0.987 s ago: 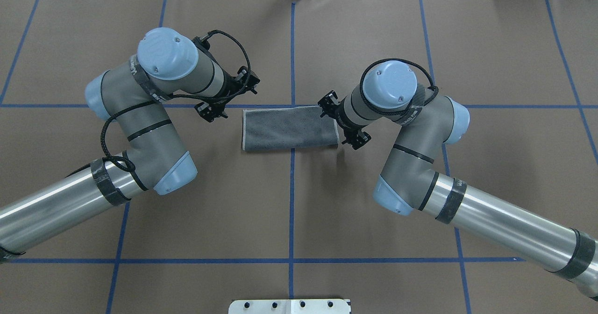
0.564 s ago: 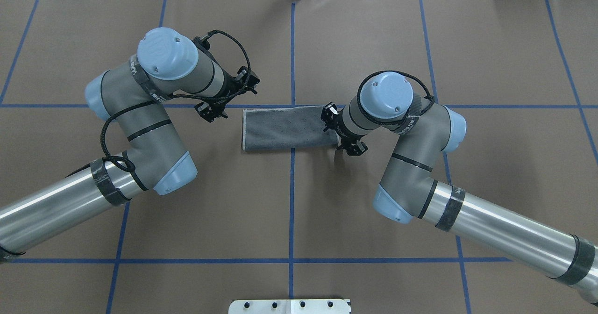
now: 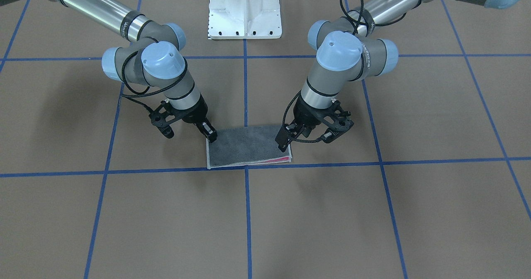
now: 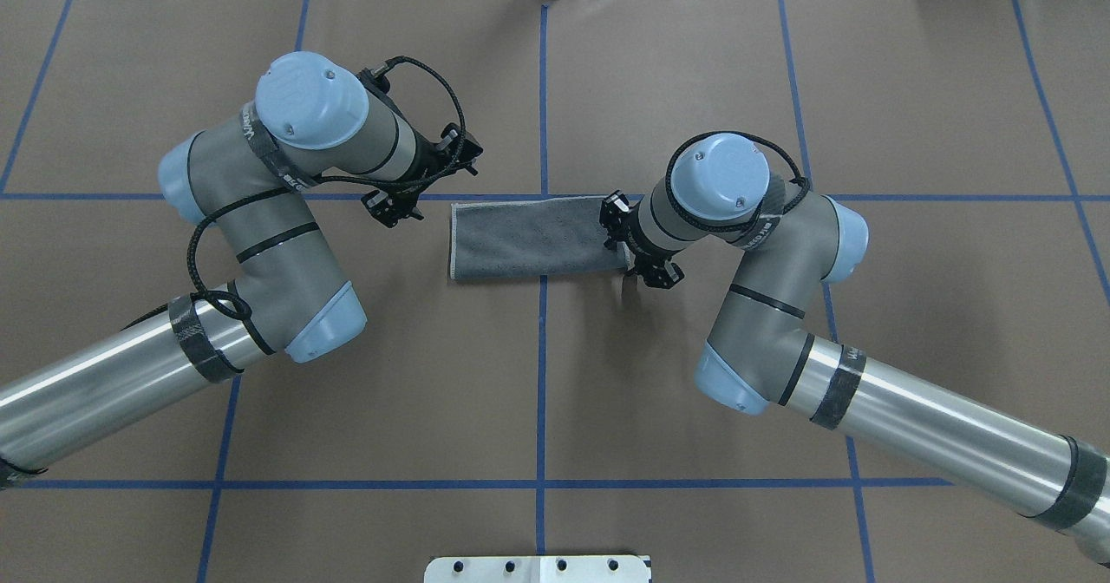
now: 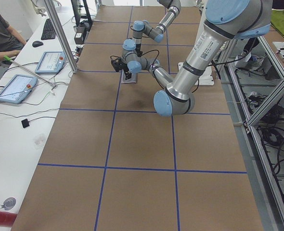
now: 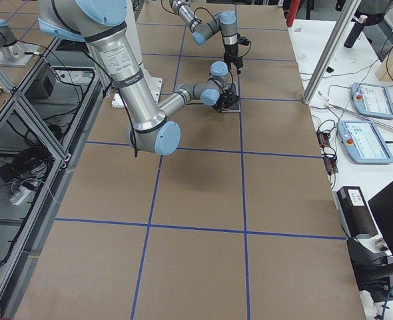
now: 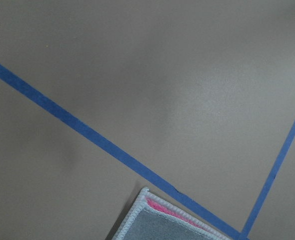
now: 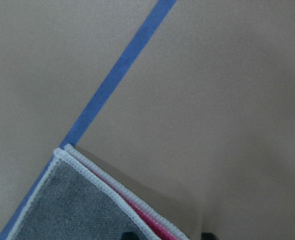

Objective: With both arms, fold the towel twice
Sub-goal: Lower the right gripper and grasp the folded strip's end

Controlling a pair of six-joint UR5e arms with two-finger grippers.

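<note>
The towel point(image 3: 244, 146) lies flat at the table's middle, folded into a rectangle with the grey face up point(image 4: 533, 238). Pink shows between its layers along the far edge. My left gripper point(image 3: 283, 143) hangs just over the towel's left end. Its wrist view shows only a far corner of the towel point(image 7: 167, 227), no fingers and no cloth held. My right gripper point(image 3: 210, 135) is low at the towel's right end. In its wrist view two dark fingertips point(image 8: 130, 234) stand apart at the bottom edge, with the towel's corner edge point(image 8: 102, 185) between them, not pinched.
Blue tape lines point(image 4: 542, 392) cross the brown table cover. The white bolted pedestal point(image 3: 244, 9) stands at the robot's side of the table. Tablets point(image 5: 9, 89) and cables lie on a side bench beyond the far edge, where a person sits.
My right arm has come slightly lower over the corner at the towel's right end. The left arm and the towel have not moved.
</note>
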